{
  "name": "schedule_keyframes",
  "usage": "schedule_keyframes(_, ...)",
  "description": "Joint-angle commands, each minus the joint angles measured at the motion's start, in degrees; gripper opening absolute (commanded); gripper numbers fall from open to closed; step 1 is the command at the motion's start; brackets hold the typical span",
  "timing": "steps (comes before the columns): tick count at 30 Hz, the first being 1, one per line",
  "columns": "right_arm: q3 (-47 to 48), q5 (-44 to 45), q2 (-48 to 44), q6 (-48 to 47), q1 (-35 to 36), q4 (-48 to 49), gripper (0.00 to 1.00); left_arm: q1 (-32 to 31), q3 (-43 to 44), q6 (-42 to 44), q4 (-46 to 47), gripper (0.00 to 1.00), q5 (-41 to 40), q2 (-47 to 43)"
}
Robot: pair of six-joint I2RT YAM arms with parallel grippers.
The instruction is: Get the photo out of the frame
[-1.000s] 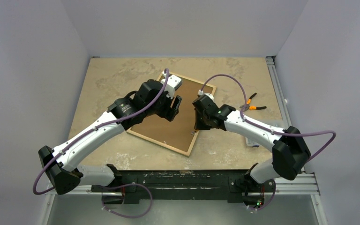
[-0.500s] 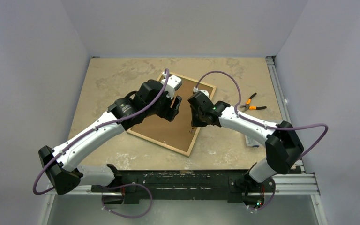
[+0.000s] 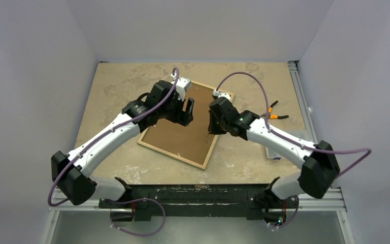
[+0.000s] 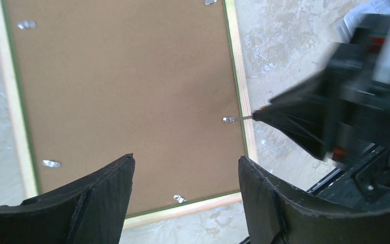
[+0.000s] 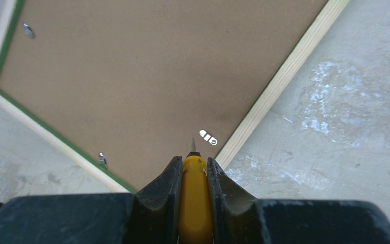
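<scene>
Right wrist view puts the right gripper (image 5: 193,168) clamped on a yellow-handled tool (image 5: 194,203). The tool's thin metal point sits just beside a small metal tab (image 5: 207,137) at the rail of the frame (image 5: 279,81) nearest that arm (actual contact is too fine to call). Over the last second this claw has lifted a little, shifting slightly, and is still moving by this tab. The photo (image 5: 132,66) lies face down inside the frame, brown back up, flat on the table (image 5: 345,127). The other tabs (image 4: 51,163) along the frame's rails appear turned in over the backing. The left gripper (image 4: 185,162), jaws spread wide and holding nothing, hangs above the frame's middle, having drifted a little toward its far end and leaving room at that rail. I judge the job to be at the tab-turning stage, with this tab the one in hand. The photo probably cannot lift out until each tab is swung clear of the board.
</scene>
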Motion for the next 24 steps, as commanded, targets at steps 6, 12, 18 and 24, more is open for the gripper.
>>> schedule_keyframes(6,-11.3,3.1,-16.3,1.2,0.1,3.2,0.00,3.9,-4.1,-15.6,6.4,0.78,12.3,7.5)
schedule_keyframes(12,-14.8,3.1,-23.3,-0.4,0.0,4.0,0.00,9.3,-14.3,-34.7,1.7,0.80,5.3,4.3)
schedule_keyframes(18,-18.2,1.0,-28.1,-1.1,0.0,5.6,0.00,9.7,-25.6,-53.9,-1.0,0.88,1.8,0.2)
schedule_keyframes(24,-21.5,-1.7,-32.1,-0.1,0.0,7.1,0.00,9.7,-29.8,-67.4,-3.9,0.76,0.4,0.5)
